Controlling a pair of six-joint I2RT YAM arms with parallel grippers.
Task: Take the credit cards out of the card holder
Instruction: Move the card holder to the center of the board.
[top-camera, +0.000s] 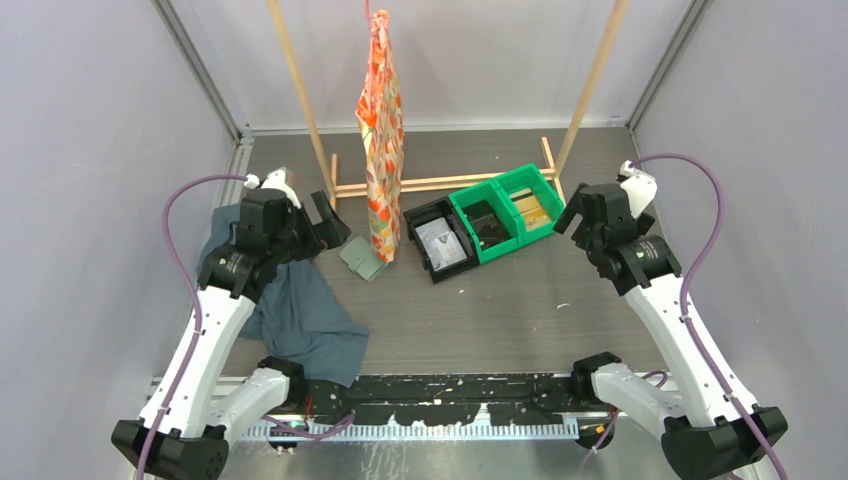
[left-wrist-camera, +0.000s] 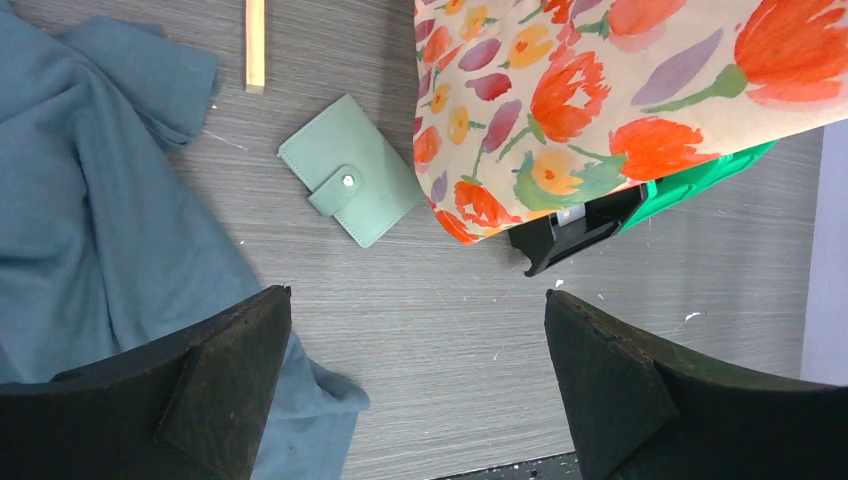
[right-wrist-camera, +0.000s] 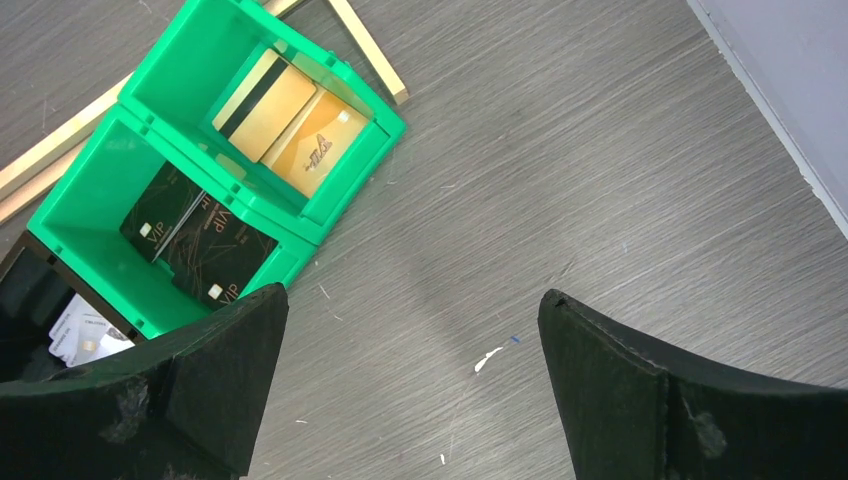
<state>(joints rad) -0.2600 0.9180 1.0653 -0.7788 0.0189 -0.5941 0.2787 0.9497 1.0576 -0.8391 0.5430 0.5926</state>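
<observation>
The sage-green card holder (top-camera: 361, 258) lies flat and closed on the table, its snap tab fastened, next to the hanging floral bag. In the left wrist view the card holder (left-wrist-camera: 349, 169) sits ahead of my left gripper (left-wrist-camera: 418, 300), which is open and empty above the table. My left gripper (top-camera: 335, 222) hovers just left of the holder. My right gripper (right-wrist-camera: 413, 297) is open and empty above bare table right of the bins; it also shows in the top view (top-camera: 578, 218). Gold cards (right-wrist-camera: 285, 118) and black cards (right-wrist-camera: 195, 232) lie in the green bins.
A dark teal cloth (top-camera: 300, 315) lies under my left arm. A floral bag (top-camera: 381, 140) hangs from a wooden rack (top-camera: 440, 182). Two green bins (top-camera: 505, 210) and a black bin (top-camera: 438, 240) with pale cards stand mid-table.
</observation>
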